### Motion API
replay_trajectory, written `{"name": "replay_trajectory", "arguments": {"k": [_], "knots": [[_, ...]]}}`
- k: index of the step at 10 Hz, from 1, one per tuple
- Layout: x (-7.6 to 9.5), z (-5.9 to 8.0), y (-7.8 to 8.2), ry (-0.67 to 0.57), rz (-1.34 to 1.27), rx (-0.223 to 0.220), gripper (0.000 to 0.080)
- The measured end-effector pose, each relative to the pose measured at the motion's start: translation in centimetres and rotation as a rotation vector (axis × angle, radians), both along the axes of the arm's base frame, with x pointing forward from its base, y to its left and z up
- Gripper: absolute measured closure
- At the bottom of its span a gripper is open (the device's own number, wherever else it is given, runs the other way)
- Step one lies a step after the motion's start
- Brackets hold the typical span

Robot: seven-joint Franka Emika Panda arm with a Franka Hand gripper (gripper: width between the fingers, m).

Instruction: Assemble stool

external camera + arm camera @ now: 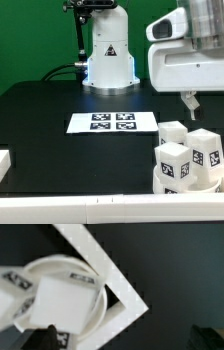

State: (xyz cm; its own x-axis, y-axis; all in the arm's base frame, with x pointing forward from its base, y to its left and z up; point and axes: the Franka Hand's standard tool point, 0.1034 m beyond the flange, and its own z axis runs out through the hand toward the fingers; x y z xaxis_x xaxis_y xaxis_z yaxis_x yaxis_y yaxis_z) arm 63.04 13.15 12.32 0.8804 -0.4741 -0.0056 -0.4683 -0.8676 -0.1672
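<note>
A black table (40, 125) carrying the marker board (113, 123) stands before a green wall (35, 40).

A: What occupies the middle of the black table (40, 110)?

B: The marker board (112, 123), a flat white sheet printed with four square tags, lying flat. Behind it stands the robot arm's white base (108, 55), with a cable running off toward the exterior view's left.

A: And at the exterior view's right?

B: The arm's large white wrist housing (185, 60) hangs over the table. Below it one pale part (189, 103) of the hand (192, 107) points down, just above the stool (188, 160).

A: How does the stool sit?

B: Its blocky white legs stand upward, each showing a black-and-white tag. The seat ring is partly hidden behind the white front rail.
</note>
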Motion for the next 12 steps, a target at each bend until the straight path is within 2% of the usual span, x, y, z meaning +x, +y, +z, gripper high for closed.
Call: {"name": "replay_trajectory", "arguments": {"k": [3, 4, 6, 7, 9, 11, 12], "knots": [[0.0, -0.2, -0.3, -0.029, 0.19, -0.017, 0.015], [0.0, -0.3, -0.4, -0.043, 0.317, -0.04, 0.015], [-0.6, -1.8, -0.9, -0.041, 0.726, -0.161, 0.015], [-0.9, -2.7, -1.0, -0.03, 0.847, -0.19, 0.015], [-1.3, -4.2, -1.4, -0.014, 0.969, -0.203, 0.015], [-1.5, -4.6, -1.1, -0.01, 0.916, -0.201, 0.015], [-1.2, -4.8, -1.5, -0.03, 0.897, -0.202, 0.015]]}}
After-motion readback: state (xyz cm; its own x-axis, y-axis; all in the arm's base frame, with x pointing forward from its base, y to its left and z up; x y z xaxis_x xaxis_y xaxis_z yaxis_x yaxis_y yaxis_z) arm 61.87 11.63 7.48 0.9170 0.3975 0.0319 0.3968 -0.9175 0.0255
